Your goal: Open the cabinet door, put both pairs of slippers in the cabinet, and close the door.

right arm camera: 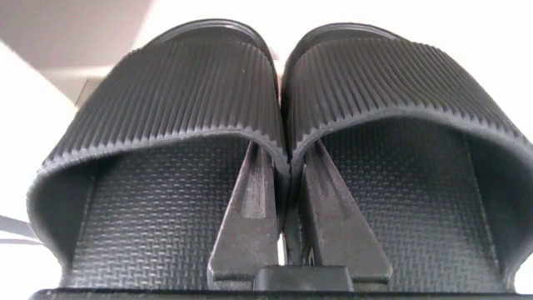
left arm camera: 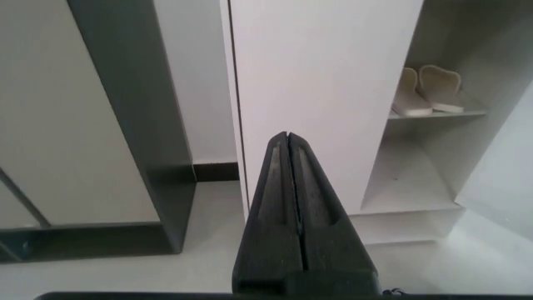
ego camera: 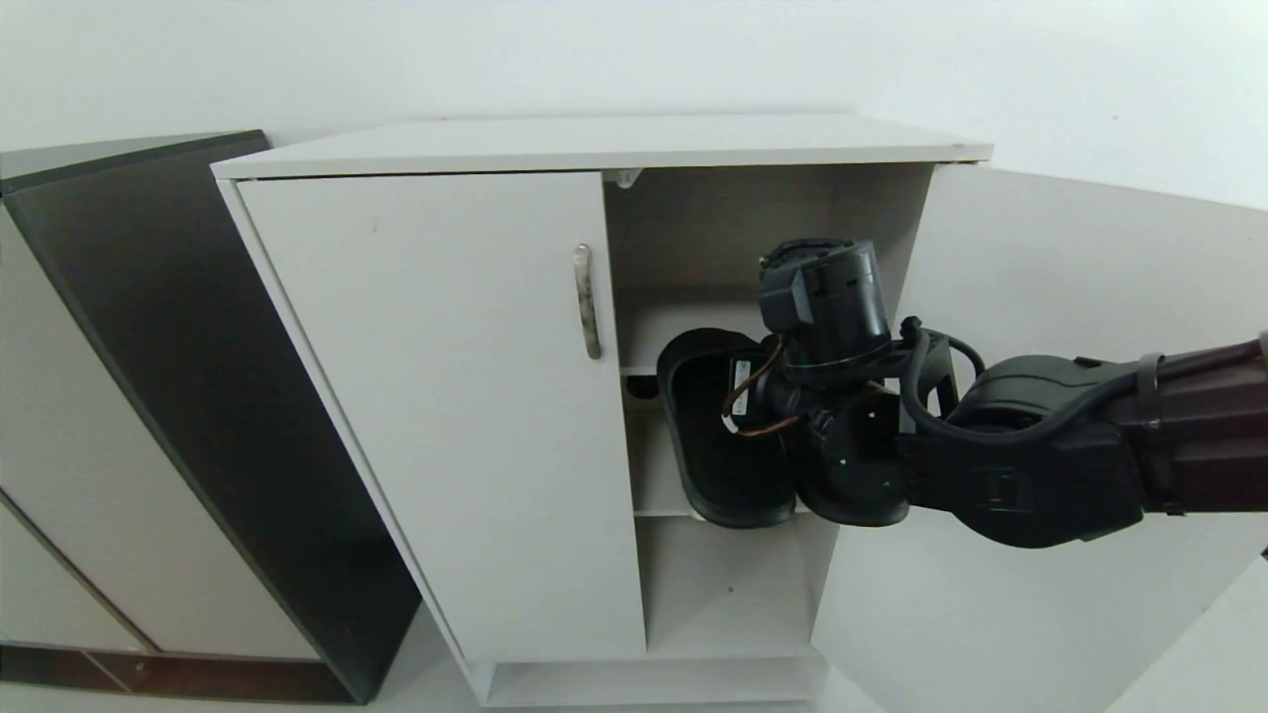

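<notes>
Right fingers [right arm camera: 248, 208], mine: pinching black slippers [ego camera: 718, 465] at cabinet [ego camera: 594, 149] mouth. My left fingers [left arm camera: 273, 208]: pressed together. White slippers [left arm camera: 429, 90]: shelved inside. Door [ego camera: 1030, 297]: open, closing pending.

We see the cabinet [ego camera: 436, 396] as smooth, matt white board, like laminated wood. The handle [ego camera: 587, 300] on its closed door is dull brushed metal with darker smudges. Before the cabinet's open side, the black slippers [right arm camera: 200, 108] look like soft matt rubber, with fine ribs across the straps and a small diamond grain on the footbeds. The right gripper [right arm camera: 285, 158] clamped on them is plain matt black plastic, as is the left gripper [left arm camera: 288, 137]. Inside the cabinet, the pale slippers [left arm camera: 429, 90] look smooth and matt.
</notes>
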You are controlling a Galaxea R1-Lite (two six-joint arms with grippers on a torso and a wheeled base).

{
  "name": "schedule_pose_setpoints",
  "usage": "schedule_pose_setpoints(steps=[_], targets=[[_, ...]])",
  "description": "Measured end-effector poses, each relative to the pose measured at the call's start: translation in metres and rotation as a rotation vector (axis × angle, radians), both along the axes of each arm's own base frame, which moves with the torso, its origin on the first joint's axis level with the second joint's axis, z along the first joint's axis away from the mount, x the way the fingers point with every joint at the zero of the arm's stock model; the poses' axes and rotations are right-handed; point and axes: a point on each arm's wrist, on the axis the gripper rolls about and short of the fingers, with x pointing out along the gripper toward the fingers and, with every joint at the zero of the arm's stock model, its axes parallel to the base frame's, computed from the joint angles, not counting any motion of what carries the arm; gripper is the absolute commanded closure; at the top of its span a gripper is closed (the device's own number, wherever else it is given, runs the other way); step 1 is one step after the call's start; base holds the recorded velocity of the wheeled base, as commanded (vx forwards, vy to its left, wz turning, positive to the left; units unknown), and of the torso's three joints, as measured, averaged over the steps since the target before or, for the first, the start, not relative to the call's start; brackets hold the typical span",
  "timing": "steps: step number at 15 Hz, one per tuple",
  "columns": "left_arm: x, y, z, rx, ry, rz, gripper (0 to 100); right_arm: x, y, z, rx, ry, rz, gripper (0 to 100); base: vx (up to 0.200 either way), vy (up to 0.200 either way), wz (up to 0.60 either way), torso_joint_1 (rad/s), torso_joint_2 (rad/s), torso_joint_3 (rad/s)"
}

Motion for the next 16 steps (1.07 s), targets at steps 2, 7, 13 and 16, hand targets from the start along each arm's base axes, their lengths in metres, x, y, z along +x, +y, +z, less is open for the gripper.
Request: schedule_pose_setpoints(steps=[2,7,13,16], targets=[[0.0,0.0,0.0,-0.001,0.0,0.0,100,0.0,0.0,0.0,-0.003,-0.001,-0.002,100,0.2,0.0,0.0,0.002,0.0,0.0],[0.0,0.0,0.0,-0.002,0.0,0.0,100,-0.002,0.001,-0.002,-0.035,0.0,0.01,100,0.12,0.0,0.0,0.0,0.0,0.0],[0.0,0.0,0.0,-0.006,0.0,0.0,100,0.011,0.007,-0.011,-0.043,-0.018,0.008,100,0.0,0.0,0.0,0.0,0.0,0.0],[0.0,0.0,0.0,-0.008,0.0,0.001,100,0.025,0.008,-0.006,-0.043,-0.038,-0.005,100,0.0,0.0,0.0,0.0,0.0,0.0]])
